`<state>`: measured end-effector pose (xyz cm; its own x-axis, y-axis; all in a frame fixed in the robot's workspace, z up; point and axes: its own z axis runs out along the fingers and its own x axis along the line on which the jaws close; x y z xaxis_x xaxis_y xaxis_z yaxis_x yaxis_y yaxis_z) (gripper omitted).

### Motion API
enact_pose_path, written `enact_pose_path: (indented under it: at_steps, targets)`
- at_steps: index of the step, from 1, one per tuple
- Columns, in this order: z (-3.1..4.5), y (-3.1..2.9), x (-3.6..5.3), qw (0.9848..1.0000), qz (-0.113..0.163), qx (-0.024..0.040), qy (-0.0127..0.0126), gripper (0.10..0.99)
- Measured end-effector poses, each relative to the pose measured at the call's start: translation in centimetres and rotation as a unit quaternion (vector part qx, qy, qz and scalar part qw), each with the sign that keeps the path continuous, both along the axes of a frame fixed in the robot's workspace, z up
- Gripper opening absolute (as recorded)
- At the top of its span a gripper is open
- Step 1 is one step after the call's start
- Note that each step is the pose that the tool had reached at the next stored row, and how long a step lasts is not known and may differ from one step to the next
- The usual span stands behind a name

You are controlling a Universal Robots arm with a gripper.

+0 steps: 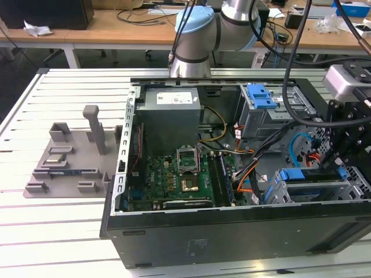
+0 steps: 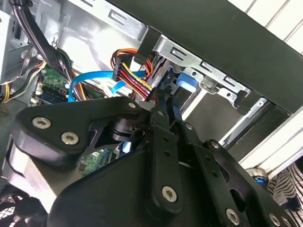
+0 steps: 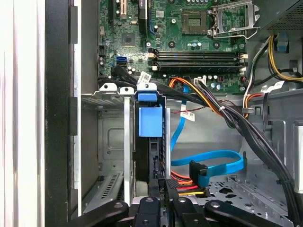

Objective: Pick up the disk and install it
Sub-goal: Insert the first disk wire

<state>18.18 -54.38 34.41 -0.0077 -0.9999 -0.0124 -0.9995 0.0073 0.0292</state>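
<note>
— While the arm hangs over the open case, what is item one?
— Item 1: gripper (image 3: 165, 187), black, two fingers (image 2: 160, 124) pressed together, no gap visible between the tips. Location: low in the case's corner at the exterior view's right (image 1: 339, 165), tips against the near end of item 2.
— Item 2?
— The disk (image 3: 150, 156), seen edge-on in the first wrist view, standing on its edge in the metal drive cage (image 3: 111, 142), blue plastic at its far end. In the exterior view it lies in that cage as a black slab (image 1: 316, 186).
— Around it?
— Item 3: flat blue data cable (image 3: 222, 163), looped just beside the cage. Item 4: bundle of orange, red and yellow wires (image 2: 135, 78), running past the finger tips. Item 5: green motherboard (image 1: 174, 179), beyond the cage, with an open processor socket. Item 6: grey power supply (image 1: 171, 104), at the case's far wall. Item 7: blue latch on a second cage (image 1: 261, 95), well apart from the tool.
— Outside?
— Item 8: black computer case (image 1: 232, 237), on its side on a white slatted table (image 1: 58, 231). Item 9: grey fixture tray (image 1: 64, 162), at the exterior view's left.
</note>
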Motion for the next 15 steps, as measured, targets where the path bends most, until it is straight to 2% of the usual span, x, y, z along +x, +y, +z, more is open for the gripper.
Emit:
enact_pose_path:
  at_steps: [8,15]
  targets:
    - [-0.07,-0.23,0.0,1.0,0.0,0.0,0.0,0.169]
    - [-0.31,-0.24,0.07,1.0,0.0,0.0047,0.0002,0.169]
